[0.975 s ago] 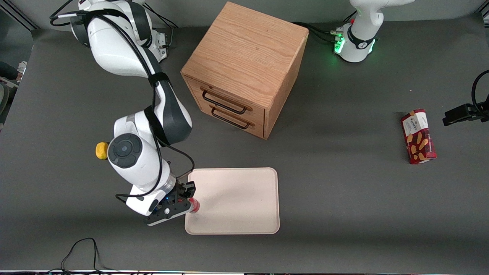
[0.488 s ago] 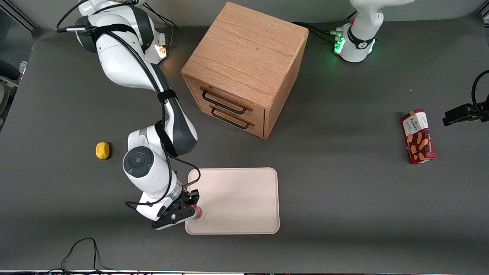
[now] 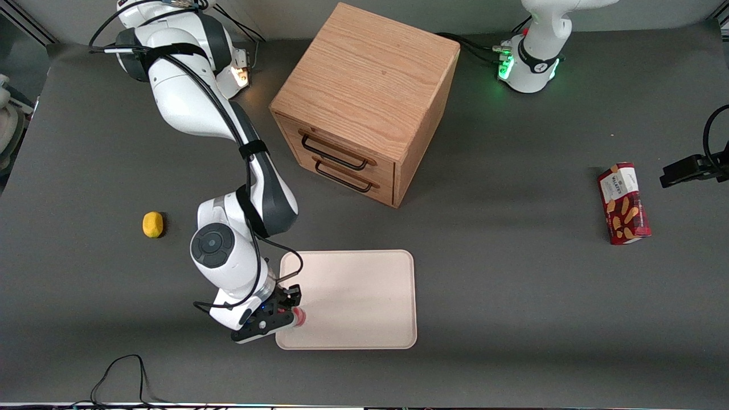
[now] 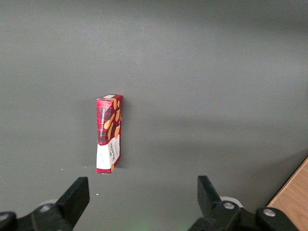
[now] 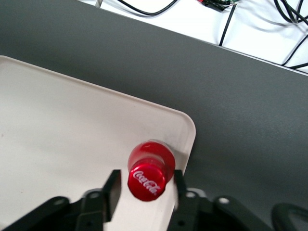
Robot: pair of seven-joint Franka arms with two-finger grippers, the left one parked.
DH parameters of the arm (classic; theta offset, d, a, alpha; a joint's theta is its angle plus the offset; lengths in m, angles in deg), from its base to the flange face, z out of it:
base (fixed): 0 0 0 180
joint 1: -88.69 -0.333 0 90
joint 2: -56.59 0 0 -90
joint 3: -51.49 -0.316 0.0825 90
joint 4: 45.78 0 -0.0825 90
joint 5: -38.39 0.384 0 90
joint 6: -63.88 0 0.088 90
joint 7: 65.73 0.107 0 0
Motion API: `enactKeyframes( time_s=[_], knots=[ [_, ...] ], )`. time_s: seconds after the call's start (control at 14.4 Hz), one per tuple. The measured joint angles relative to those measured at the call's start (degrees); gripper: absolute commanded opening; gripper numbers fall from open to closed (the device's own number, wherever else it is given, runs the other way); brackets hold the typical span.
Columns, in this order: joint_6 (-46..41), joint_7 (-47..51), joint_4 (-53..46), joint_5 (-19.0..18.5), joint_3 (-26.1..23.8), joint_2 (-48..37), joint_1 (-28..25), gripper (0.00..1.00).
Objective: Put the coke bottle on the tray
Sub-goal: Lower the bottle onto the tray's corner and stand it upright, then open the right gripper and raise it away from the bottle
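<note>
Here, line by line:
Gripper: the gripper (image 3: 296, 310) hangs over the tray's corner nearest the bench's front edge and the working arm's end; its two fingers (image 5: 112, 187) are opening around the neck of the coke bottle (image 5: 150, 169), one on each side.
Coke bottle: upright, seen cap-up in the right wrist view, with white script on the red cap; it is over the tray's surface just inside that rounded corner. Whether its base touches the tray cannot be told.
Tray: the tray (image 3: 364, 285) lies flat near the bench's front edge, in front of the wooden drawer cabinet (image 3: 364, 102).
Cabinet: it sits toward the bench's back edge, both drawers shut.
Lemon: a small yellow lemon (image 3: 152, 224) lies toward the working arm's end.
Snack box: a red snack box (image 3: 623, 203) lies toward the parked arm's end.
</note>
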Motion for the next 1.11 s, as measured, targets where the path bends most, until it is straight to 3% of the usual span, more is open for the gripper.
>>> enactKeyframes(
  time_s=[0.35,0.77,1.11],
  knots=[
    [-0.8,1.2,-0.1,0.0,0.0,-1.6,0.0,1.0],
    [-22.7,2.7,1.0,0.0,0.2,-15.4,1.1,1.0],
    [-36.1,6.1,9.3,0.0,0.3,-33.3,5.3,1.0]
  ],
)
